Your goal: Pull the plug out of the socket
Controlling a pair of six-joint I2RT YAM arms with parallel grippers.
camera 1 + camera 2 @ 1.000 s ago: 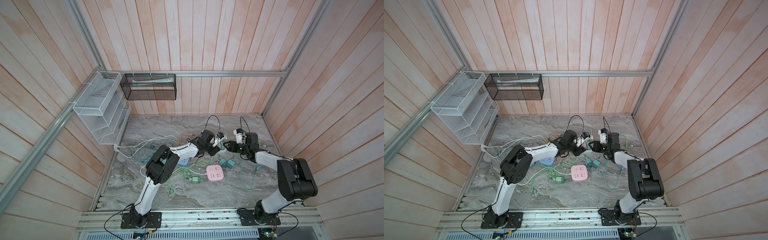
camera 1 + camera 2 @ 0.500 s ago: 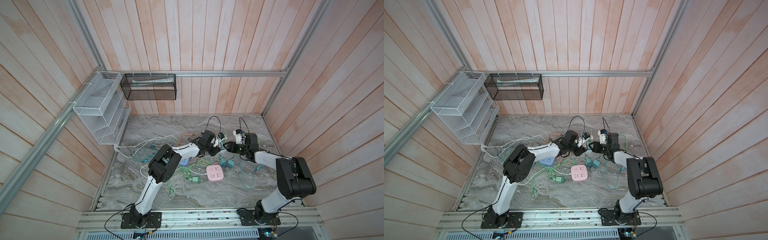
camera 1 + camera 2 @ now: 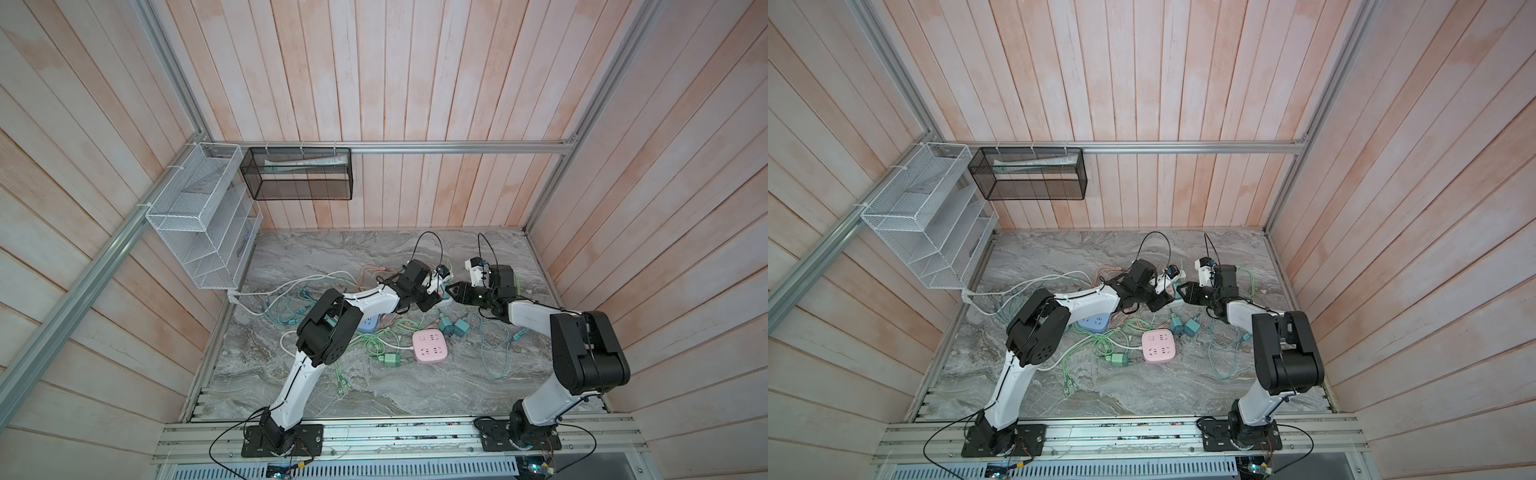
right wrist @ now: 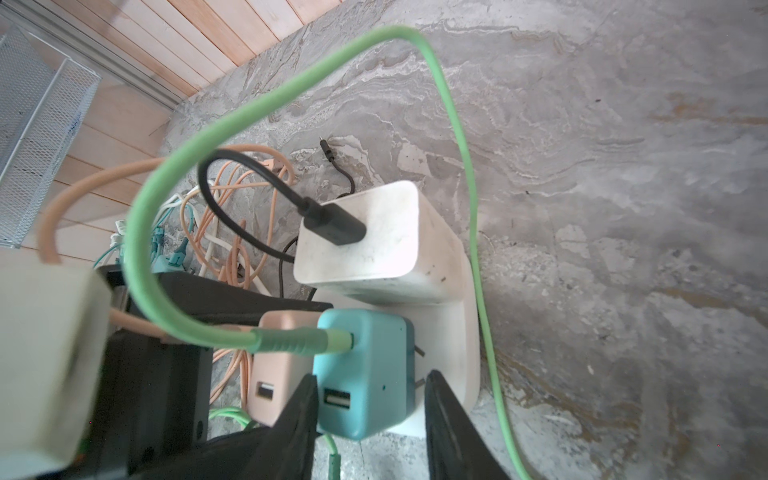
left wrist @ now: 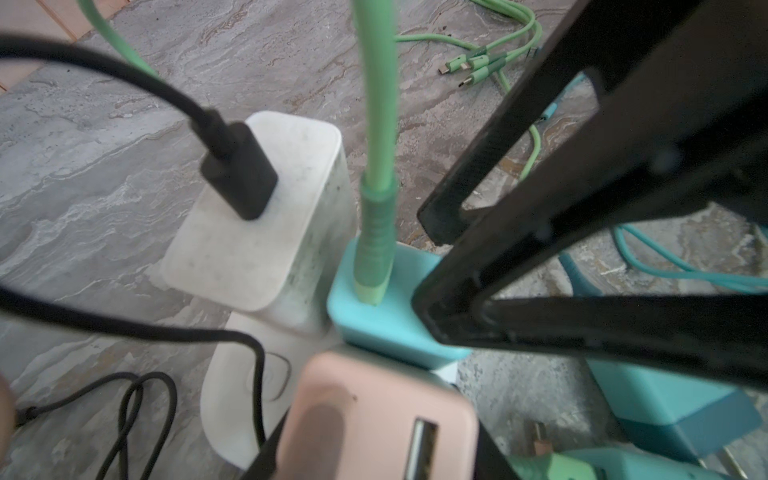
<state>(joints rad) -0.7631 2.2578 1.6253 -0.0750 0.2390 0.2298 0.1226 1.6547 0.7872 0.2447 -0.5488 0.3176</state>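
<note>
Marble table is strewn with cables, and a white socket is laid on it, with a charger, teal plug and pink plug crowded together on it. The teal plug, prongs partly exposed, is straddled by the right gripper, jaws apart. The pink plug is clamped by the left gripper, and a green cable is looped overhead.

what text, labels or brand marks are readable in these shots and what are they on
No readable text in any view.
On the tube in the black mesh basket: print too small to read.
On the white socket: a rounded outline, no letters.
On the pink plug and teal plug: no print shows.
</note>
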